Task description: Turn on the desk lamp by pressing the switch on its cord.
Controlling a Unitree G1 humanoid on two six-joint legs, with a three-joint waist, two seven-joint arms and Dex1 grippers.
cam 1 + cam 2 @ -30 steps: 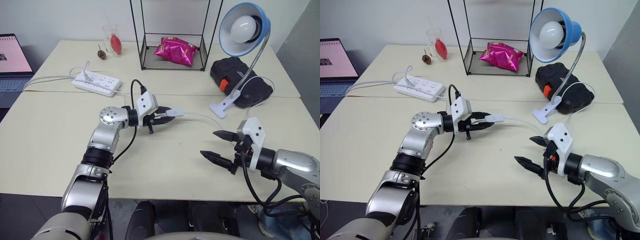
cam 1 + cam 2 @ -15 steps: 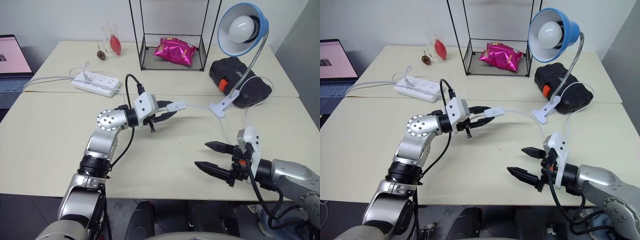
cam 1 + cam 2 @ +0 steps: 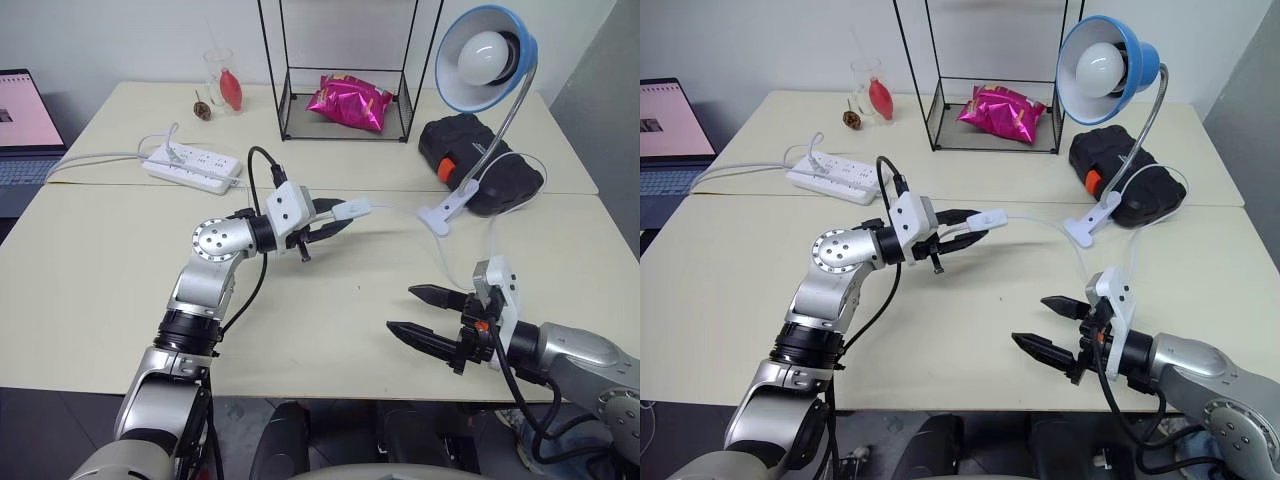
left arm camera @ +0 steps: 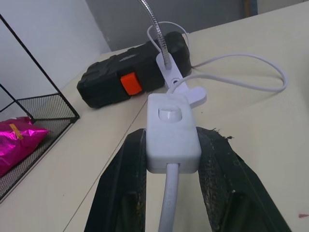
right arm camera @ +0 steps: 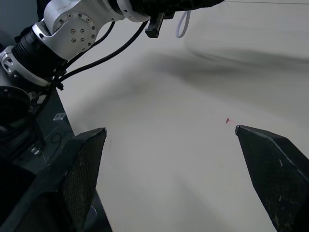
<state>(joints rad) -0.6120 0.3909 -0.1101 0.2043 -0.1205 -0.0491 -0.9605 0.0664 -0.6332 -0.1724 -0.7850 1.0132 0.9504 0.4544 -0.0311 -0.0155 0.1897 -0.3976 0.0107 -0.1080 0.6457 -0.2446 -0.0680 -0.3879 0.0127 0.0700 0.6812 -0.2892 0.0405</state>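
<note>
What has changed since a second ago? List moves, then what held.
The left gripper lifted the switch higher, cord trailing. The right gripper drew back and rolled, still open and empty. The desk lamp stayed unlit.

silver arms, white wrists, black fingers (image 3: 428,337), black cables

Left gripper (image 3: 335,216): sits higher over the cream counter (image 3: 100,280) than a second ago, tilted a little more upward.
Small oblong white switch (image 3: 353,209): lifted with it, still clear of the counter.
Thin white cord (image 3: 400,209): raised, running more level toward the lamp clamp.
Right gripper (image 3: 418,312): drawn back toward the near counter edge and rolled.
</note>
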